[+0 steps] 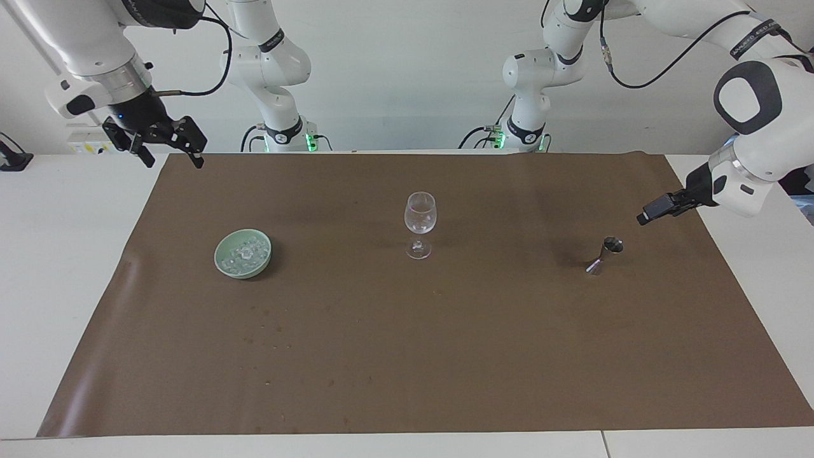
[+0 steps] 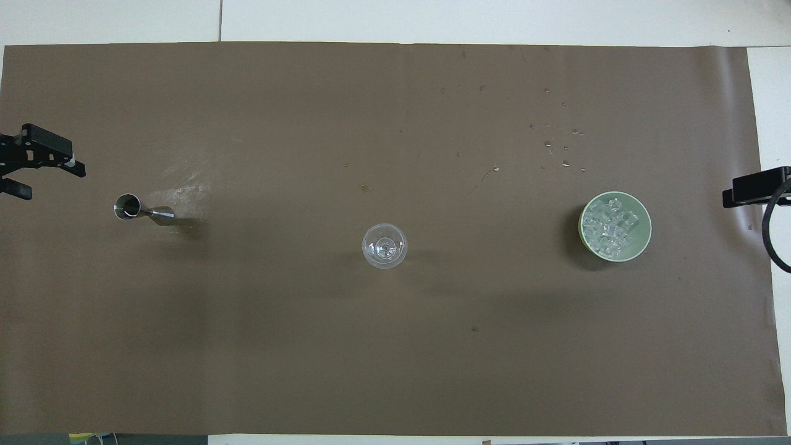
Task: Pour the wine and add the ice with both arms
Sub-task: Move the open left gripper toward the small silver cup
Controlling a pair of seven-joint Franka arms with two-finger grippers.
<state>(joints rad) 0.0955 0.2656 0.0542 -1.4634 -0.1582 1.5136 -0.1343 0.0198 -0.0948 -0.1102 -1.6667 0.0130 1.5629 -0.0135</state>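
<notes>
A brown mat [image 1: 407,331] covers the table [image 1: 70,254]. The 2 arms hang over its ends, left gripper [image 1: 655,210] above the mat near the metal jigger [image 1: 604,254], right gripper [image 1: 166,145] waiting, both jaws open and empty. The green bowl [image 1: 219,259] holds the ice [image 1: 245,251]; the wine glass [image 1: 420,219] stands mid-mat.

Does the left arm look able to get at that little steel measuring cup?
Probably yes. The left gripper, jaws open and empty, hangs just beside the small steel hourglass-shaped measuring cup, toward its own end of the brown mat, with nothing standing between them.
</notes>
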